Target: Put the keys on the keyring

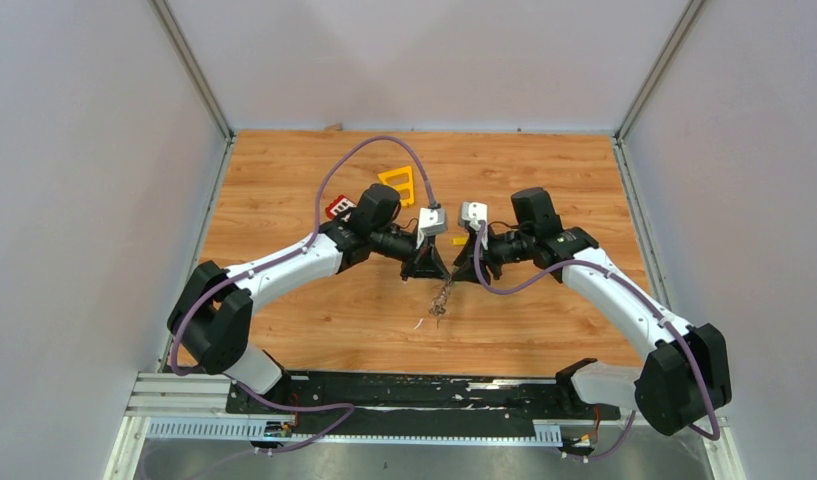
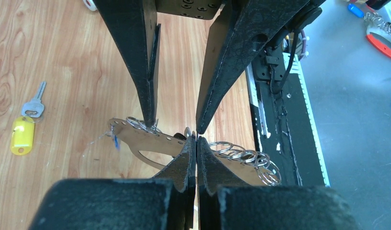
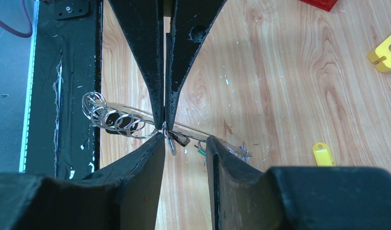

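**Left wrist: my left gripper [image 2: 196, 140] is pinched on the keyring [image 2: 150, 140]**

Left wrist view has my own two fingers pressed flat together with no gap, and their tips nip the keyring's grey metal strip near its middle. The strip runs crosswise in front of me. It has a row of small holes, and a cluster of thin wire rings [image 2: 246, 158] is bunched along its right end. A scrap of blue [image 2: 115, 141] hangs near its left end.

My right gripper [image 3: 184, 141] comes at the keyring from the opposite side. Its jaws stand apart, one fingertip on each side of my left gripper's tips, and they straddle the strip along its length without clamping it. A bit of green [image 3: 201, 152] shows beside the right-hand finger.

From the top external view, both grippers meet tip to tip over the middle of the wooden table [image 1: 544, 180], and the keyring dangles just below them. I cannot tell whether its lower end touches the wood.

One key with a yellow tag [image 2: 22, 135] lies loose on the table, well apart from the keyring. A yellow triangular frame [image 1: 399, 185] and a red brick [image 1: 339, 207] sit beyond my left arm.
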Robot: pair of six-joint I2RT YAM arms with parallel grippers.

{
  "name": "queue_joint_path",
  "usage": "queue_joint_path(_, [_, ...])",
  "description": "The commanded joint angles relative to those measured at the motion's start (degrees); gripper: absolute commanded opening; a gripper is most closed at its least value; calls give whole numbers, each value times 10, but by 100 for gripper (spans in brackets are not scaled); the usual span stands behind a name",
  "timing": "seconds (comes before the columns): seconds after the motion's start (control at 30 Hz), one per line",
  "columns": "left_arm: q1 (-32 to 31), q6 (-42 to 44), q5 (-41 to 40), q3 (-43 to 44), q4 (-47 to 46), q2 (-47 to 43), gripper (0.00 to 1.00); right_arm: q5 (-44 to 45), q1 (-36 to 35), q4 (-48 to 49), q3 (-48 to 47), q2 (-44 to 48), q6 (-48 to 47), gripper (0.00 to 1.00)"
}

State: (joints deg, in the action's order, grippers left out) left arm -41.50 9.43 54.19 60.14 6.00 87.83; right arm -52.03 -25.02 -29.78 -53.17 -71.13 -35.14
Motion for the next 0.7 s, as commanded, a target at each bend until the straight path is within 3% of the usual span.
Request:
queue_joint_path(0.0, [6,-27,23,-1,-57,-28,0,-23,-3,-2,-12,-4,-17,37])
queue_joint_path(0.37, [8,-42,15,-12,-90,-30,0,-38,-9,-12,-21,-11,-18,35])
queue_joint_path(0.67, [8,-40,18,-17,-92,-28,0,-39,-10,-7,-25,-14,-7,27])
